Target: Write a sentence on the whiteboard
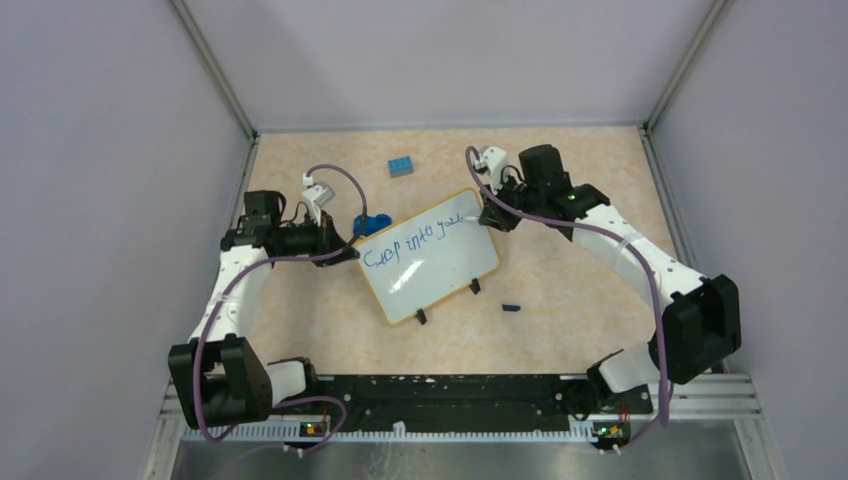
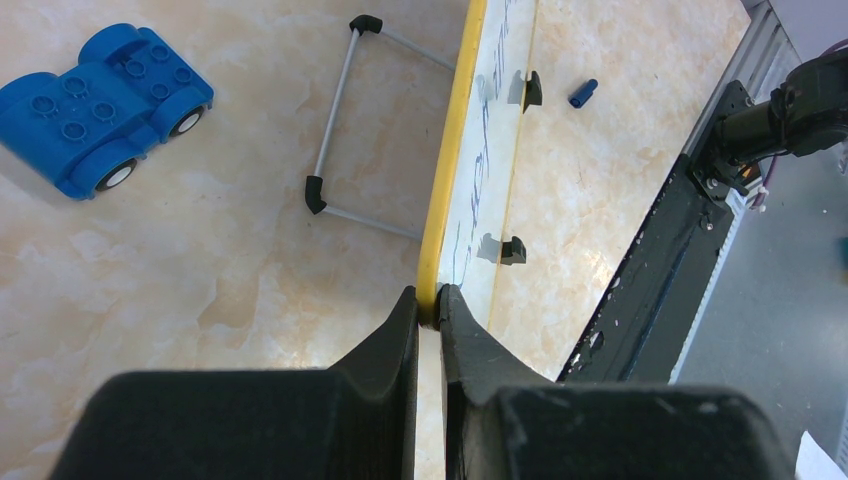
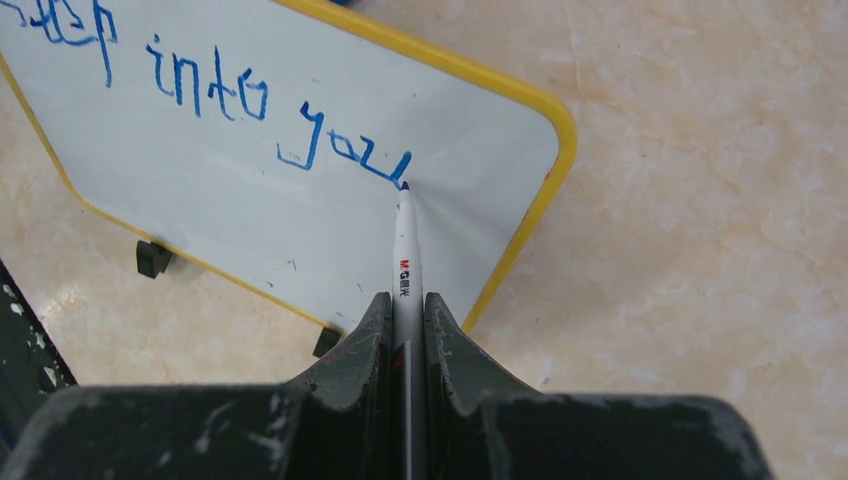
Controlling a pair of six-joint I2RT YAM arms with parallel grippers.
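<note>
Right gripper (image 3: pixel 406 305) sits closest to its wrist cam: dark fingers clamped on a slim white plastic marker pen (image 3: pixel 404 240), tip touching the small white rectangular whiteboard (image 3: pixel 200 220) w/ rounded corners and thin yellow rim. Left gripper (image 2: pixel 428 300) is pinched shut on that yellow rim at the board's left edge, apparently steadying it. Board lies mid-table between both arms, turned diagonally in the top view, two black clip feet on its near edge.

Progress: one line of the blue handwritten sentence (image 3: pixel 210 90) is down, running nearly the full width of the board. Pen tip rests at the end of the last stroke, near the right rim. Lower half of the board is blank. Judging by this, writing is well along, but whether the last word is complete I can't tell; little room is left on this line, so any more words prob. need a 2nd row.

Readable text: board says approx. "step into you" plus one extra short stroke at the tip. Pen barrel carries a red "M&G" logo.

Also on the beige marbled tabletop (image 1: pixel 570 300): blue plastic toy car (image 2: pixel 105 105), blue studded brick (image 1: pixel 401 166), small dark-blue cap (image 1: pixel 511 307).
</note>
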